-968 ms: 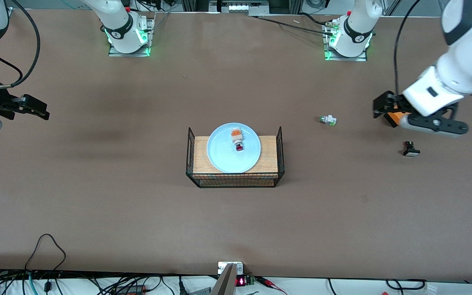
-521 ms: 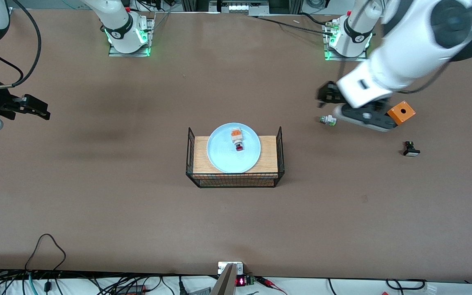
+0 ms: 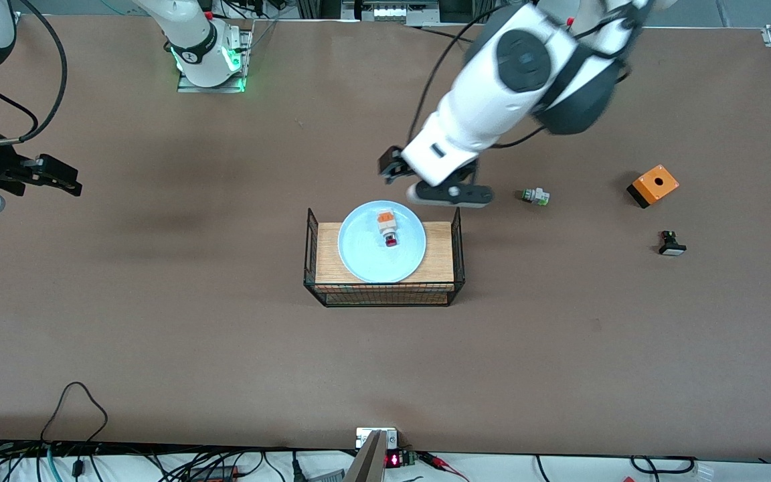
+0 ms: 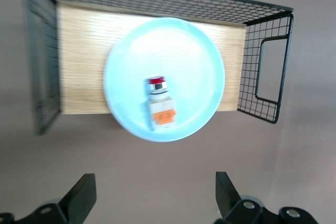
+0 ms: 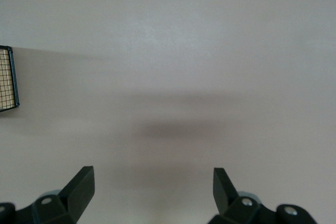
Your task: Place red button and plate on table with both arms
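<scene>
small wooden shelf with black wire sides [image 3: 439,264] carrying a round light blue plate [image 3: 362,258], mid brown tabletop [image 3: 225,335].
red-capped white push-button with orange end block [image 3: 387,227] lies on the plate; left end effector [image 4: 152,200] over the tabletop just beside the shelf, jaws wide, empty; right end effector [image 5: 152,198] waits over its end, jaws wide.

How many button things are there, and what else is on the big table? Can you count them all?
Button parts: 3 (red button, green one, black one)
Plate: 1
Shelf: 1
Orange box: 1
Total: 6
</scene>
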`<control>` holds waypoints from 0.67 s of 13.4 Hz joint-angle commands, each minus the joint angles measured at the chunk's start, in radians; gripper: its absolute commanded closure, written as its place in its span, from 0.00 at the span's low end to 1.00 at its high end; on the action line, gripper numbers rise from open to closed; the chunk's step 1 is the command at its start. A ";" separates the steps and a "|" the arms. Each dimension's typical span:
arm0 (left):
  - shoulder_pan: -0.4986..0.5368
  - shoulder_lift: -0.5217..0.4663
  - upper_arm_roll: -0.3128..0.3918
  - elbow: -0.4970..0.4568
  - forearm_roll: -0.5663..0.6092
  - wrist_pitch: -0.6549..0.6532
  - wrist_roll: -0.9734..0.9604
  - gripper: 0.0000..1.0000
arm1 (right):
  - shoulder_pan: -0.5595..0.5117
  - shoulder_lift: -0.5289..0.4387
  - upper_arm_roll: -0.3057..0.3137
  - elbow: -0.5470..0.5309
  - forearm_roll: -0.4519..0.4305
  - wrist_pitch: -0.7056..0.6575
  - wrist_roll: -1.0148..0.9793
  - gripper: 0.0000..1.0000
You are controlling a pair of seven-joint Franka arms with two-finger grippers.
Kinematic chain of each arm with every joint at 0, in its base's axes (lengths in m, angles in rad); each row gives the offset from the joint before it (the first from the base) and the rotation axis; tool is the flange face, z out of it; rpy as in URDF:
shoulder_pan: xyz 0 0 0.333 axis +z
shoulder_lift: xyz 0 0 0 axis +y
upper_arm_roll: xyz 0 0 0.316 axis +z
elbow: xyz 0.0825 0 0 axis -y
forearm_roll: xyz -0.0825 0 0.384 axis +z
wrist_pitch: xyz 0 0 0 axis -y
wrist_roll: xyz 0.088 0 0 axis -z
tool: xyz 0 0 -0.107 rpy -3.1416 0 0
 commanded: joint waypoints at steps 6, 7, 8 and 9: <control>-0.091 0.202 0.029 0.049 0.074 0.226 -0.141 0.00 | -0.001 0.023 0.002 0.007 0.022 -0.003 0.013 0.00; -0.091 0.202 0.027 0.047 0.115 0.226 -0.147 0.00 | 0.003 0.023 0.004 0.007 0.023 -0.003 0.013 0.00; -0.092 0.202 0.027 0.047 0.132 0.225 -0.158 0.00 | 0.003 0.018 0.004 0.009 0.023 -0.004 0.013 0.00; -0.103 0.206 0.027 0.047 0.149 0.225 -0.159 0.00 | -0.004 0.021 0.004 0.009 0.023 -0.003 0.010 0.00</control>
